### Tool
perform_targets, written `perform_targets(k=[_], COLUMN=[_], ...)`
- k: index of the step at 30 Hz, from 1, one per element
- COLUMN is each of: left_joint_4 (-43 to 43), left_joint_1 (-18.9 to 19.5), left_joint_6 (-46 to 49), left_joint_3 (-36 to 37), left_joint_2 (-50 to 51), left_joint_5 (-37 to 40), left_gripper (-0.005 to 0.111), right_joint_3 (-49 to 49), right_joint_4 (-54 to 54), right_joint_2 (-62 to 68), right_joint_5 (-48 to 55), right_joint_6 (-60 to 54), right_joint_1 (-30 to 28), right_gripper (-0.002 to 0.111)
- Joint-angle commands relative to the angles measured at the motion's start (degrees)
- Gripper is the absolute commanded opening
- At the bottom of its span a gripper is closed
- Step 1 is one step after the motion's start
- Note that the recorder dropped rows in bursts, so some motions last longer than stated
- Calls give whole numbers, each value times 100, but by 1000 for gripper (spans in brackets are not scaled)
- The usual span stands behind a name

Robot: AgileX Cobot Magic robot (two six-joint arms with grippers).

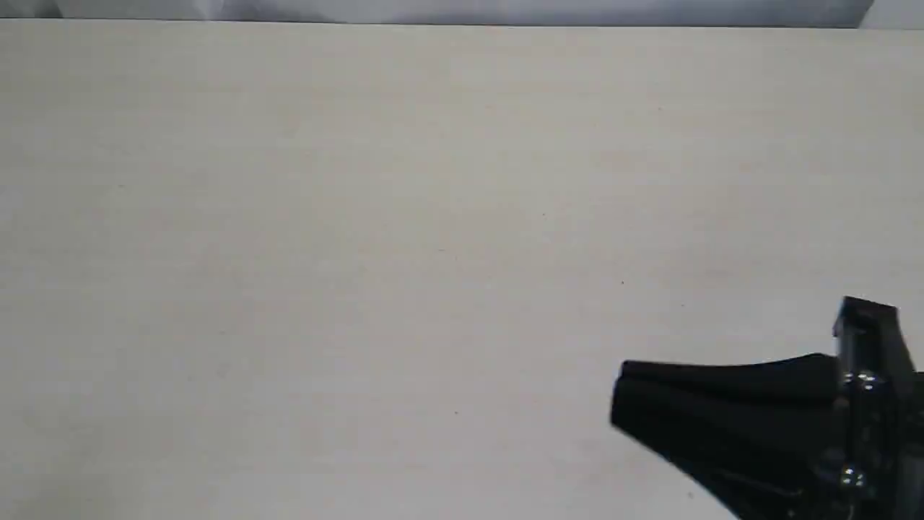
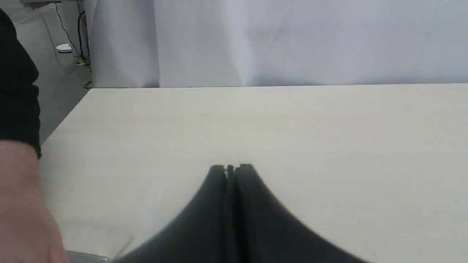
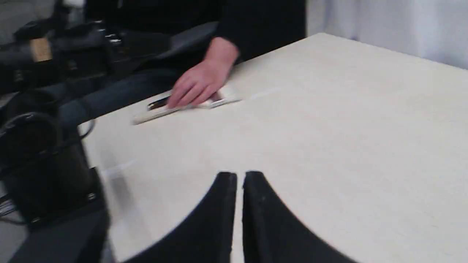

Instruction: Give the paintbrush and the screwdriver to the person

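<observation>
In the right wrist view the person's hand (image 3: 199, 86), with a dark sleeve above it, lies flat on the paintbrush (image 3: 153, 114) near the table's far edge. The brush's pale handle sticks out from under the fingers. A dark sliver beside it is the screwdriver (image 3: 158, 104), mostly covered. My right gripper (image 3: 239, 177) is shut and empty, high over the table and well short of the hand; the exterior view shows it (image 1: 621, 393) at the lower right. My left gripper (image 2: 231, 168) is shut and empty, with the hand (image 2: 22, 212) blurred beside it.
The left arm's black body (image 3: 44, 157) stands at the table edge near the hand. A white curtain (image 2: 278, 40) hangs behind the pale table (image 1: 404, 217). A grey metal sliver (image 2: 87, 257) shows at the left wrist view's border.
</observation>
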Motion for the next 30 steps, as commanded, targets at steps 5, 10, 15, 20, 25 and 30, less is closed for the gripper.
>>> perform_targets(k=[5, 10, 15, 20, 25, 30], left_joint_4=[-12, -12, -12, -12, -12, -12], left_joint_1=[-47, -47, -47, -47, -47, -47], left_joint_6=[-12, -12, -12, -12, -12, -12], left_joint_3=[12, 12, 12, 12, 12, 12], left_joint_2=[-14, -14, -14, -14, -14, -14], left_joint_5=[-30, -30, -41, -41, -41, -41], left_gripper=[0, 0, 0, 0, 0, 0], right_joint_3=[785, 785, 785, 785, 785, 785], right_joint_4=[-74, -74, -74, -74, -369, -632], right_joint_2=[-1171, -1600, -1730, -2114, -2829, -3046], right_joint_5=[-501, -433, -531, -275, 212, 352], right_joint_6=[-69, -83, -13, -13, -23, -23], right_joint_1=[-2206, -3602, -4990, -6190, -6933, -7005], right_gripper=[5, 5, 5, 5, 5, 5])
